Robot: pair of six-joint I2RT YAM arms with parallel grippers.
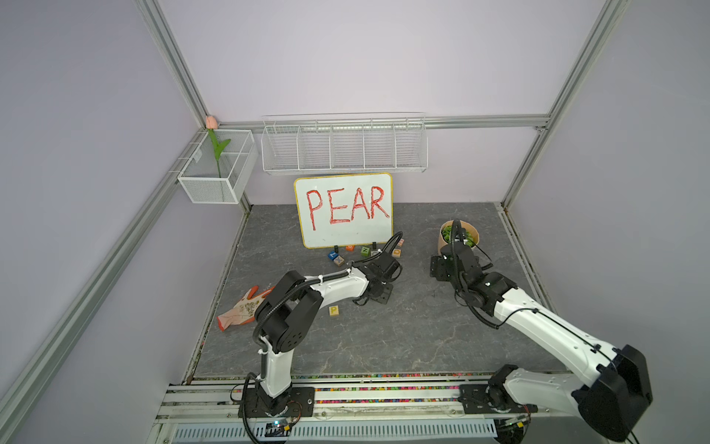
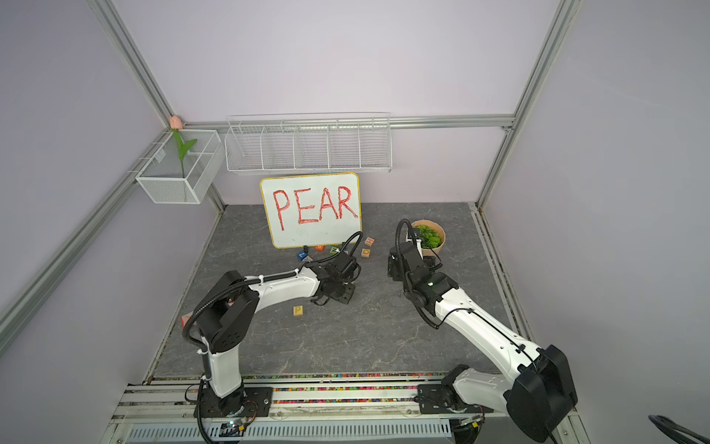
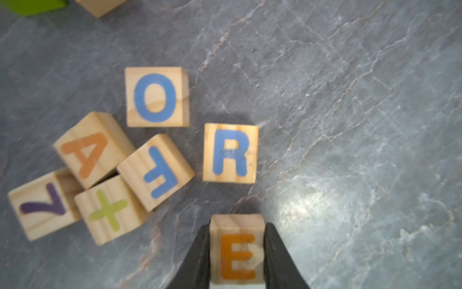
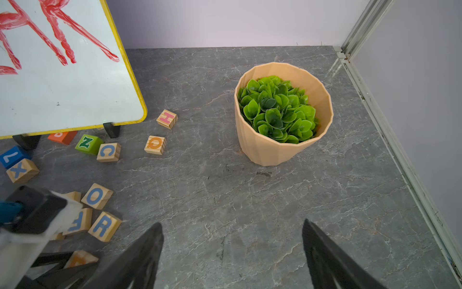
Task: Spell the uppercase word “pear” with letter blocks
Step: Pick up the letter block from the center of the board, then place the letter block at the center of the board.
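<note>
Inspector: Status of left hand (image 3: 237,226)?
Checker: Clenched on E block (image 3: 237,250), near R block (image 3: 230,153).
Inspector: Bearing to P block (image 1: 334,310)?
Checker: Apart on surface (image 1: 403,338), leftward and toward base of left arm (image 1: 334,286). Right hand (image 4: 231,227) released, farther off.

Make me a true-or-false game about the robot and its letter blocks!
1. The left jaws are shut on the E block. True.
2. The P block sits inside the plant pot. False: it stands alone on the table.
3. The right jaws hold the R block. False: they are open and empty, and the R block lies on the table.
4. The whiteboard says PEAR in red. True.
</note>
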